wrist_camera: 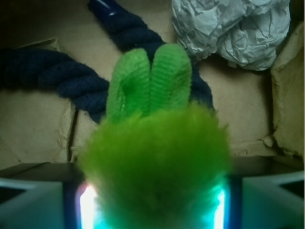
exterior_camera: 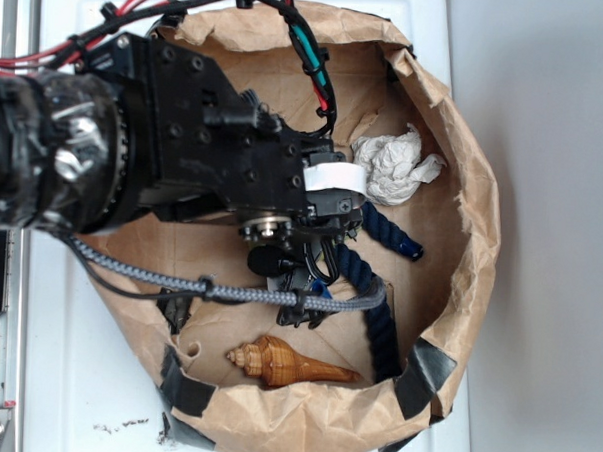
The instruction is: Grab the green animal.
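Clamping one green animal [wrist_camera: 155, 157] between the two fingers of the gripper [wrist_camera: 152, 202], its fuzzy body filling the gap and two smooth limbs sticking out toward the rope. Hanging inside one brown paper bag [exterior_camera: 481, 244] alongside one dark blue rope [wrist_camera: 71, 81], one crumpled white paper wad [wrist_camera: 238, 31] and one brown spiral seashell [exterior_camera: 285, 365].

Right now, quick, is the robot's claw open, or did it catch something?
End effector: closed on the green animal; in the wrist view the fuzzy body fills the gap between the fingers.
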Available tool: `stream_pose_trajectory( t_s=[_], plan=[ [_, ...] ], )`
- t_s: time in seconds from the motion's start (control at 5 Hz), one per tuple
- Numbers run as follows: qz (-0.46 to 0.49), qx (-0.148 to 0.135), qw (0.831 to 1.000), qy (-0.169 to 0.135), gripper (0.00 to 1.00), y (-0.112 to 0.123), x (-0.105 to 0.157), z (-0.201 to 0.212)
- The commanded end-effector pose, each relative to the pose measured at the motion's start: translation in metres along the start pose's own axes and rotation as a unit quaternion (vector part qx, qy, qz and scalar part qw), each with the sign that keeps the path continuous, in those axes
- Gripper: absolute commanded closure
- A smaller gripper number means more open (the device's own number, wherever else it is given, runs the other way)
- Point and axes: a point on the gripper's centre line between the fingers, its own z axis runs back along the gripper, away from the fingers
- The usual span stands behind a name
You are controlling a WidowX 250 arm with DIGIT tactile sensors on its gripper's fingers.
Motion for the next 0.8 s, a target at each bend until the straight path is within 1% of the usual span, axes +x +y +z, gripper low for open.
stream_pose_trajectory(
  t_s=[0.0,0.2,0.4,0.6],
  plan=[
    [0.036,-0.007,0.999,-0.036,1.00,0.016,0.026,0.057],
    [0.064,-0.010,0.997,-0.029,1.00,0.028,0.040,0.096],
    [0.076,0.024,0.997,-0.005,1.00,0.041,0.048,0.129],
    [0.074,0.041,0.996,-0.001,1.00,0.046,0.045,0.139]
  ],
)
